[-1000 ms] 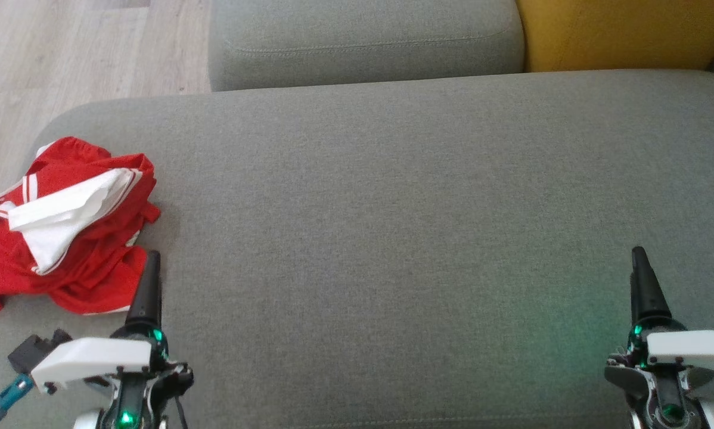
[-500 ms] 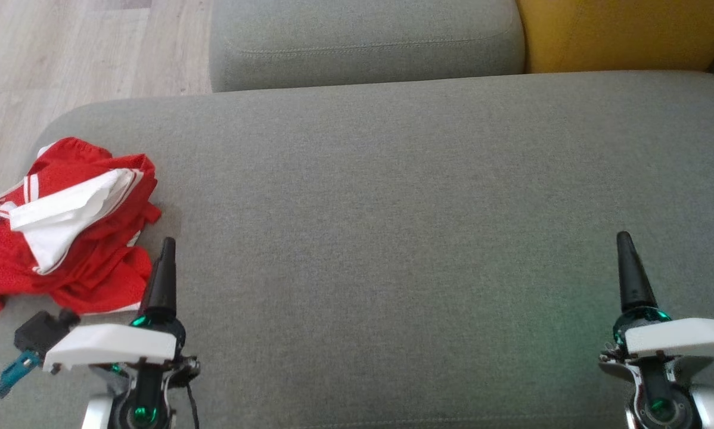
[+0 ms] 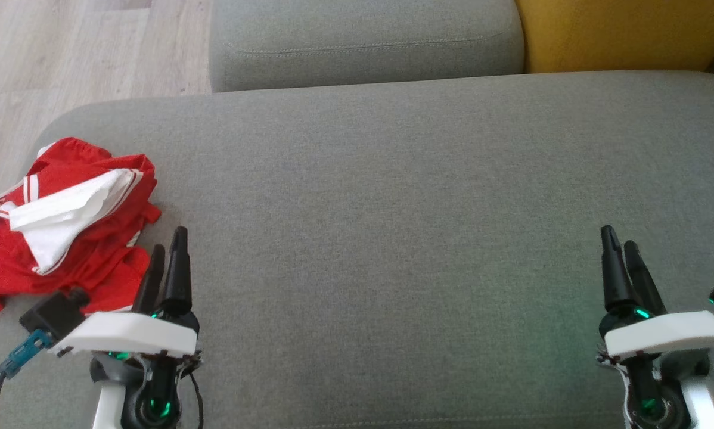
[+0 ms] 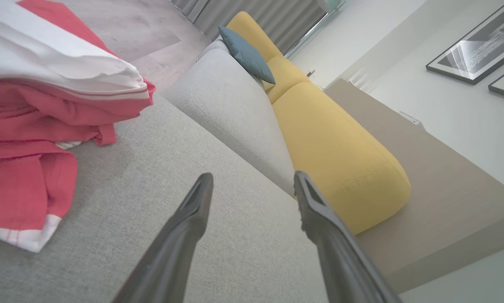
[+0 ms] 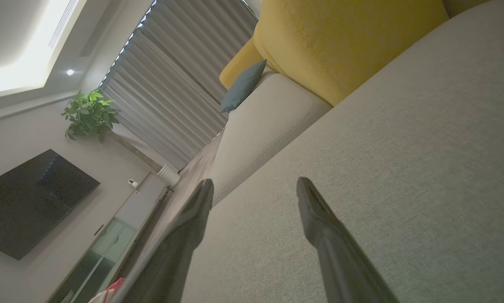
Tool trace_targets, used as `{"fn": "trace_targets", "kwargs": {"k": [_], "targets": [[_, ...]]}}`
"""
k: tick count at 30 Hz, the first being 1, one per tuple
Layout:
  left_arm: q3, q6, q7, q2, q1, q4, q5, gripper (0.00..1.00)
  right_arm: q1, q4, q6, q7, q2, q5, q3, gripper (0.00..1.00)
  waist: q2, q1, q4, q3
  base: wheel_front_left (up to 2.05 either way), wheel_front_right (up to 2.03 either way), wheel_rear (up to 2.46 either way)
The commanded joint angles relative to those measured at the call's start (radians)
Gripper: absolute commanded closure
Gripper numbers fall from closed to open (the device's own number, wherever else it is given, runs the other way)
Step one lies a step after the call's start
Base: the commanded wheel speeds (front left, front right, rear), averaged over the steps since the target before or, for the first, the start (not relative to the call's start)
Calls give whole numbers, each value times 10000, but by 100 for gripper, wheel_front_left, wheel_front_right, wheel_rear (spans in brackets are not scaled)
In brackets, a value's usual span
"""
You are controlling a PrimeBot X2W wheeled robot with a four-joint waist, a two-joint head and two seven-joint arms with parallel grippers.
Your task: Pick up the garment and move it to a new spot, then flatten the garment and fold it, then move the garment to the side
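I have 2 grippers up: left gripper (image 3: 168, 239) and right gripper (image 3: 618, 236). Each has its 2 dark fingers spread apart, holds nothing and points forward over the grey seat (image 3: 393, 196). 1 crumpled red-and-white garment (image 3: 65, 232) lies at the seat's left end, just beside my left gripper. Since 1 second ago both wrists have rolled and advanced; the garment hasn't moved.

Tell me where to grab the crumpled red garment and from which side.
Pinch the bunched red folds at the right edge of the garment, coming from its right with the open left gripper beside it. It lies heaped, so those folds should lift off the cushion.
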Motion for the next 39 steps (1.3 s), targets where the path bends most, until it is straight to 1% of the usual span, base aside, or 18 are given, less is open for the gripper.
{"fn": "trace_targets", "kwargs": {"k": [1,9,10,39], "targets": [[88,54,-162,209,-559,-430,426,0,-553,-459,23,-102,-185,-430,195,0,0,0,2,-4,0,0,0],[-74,226,-397,293,-585,-417,1541,0,-503,-519,26,-114,-183,-1551,402,0,0,0,18,-20,0,0,0],[-74,226,-397,293,-585,-417,1541,0,-503,-519,26,-114,-183,-1551,402,0,0,0,18,-20,0,0,0],[-650,757,-1247,502,-613,283,5098,0,-246,-453,34,-283,21,-4978,637,0,0,0,37,-40,0,0,0]]}}
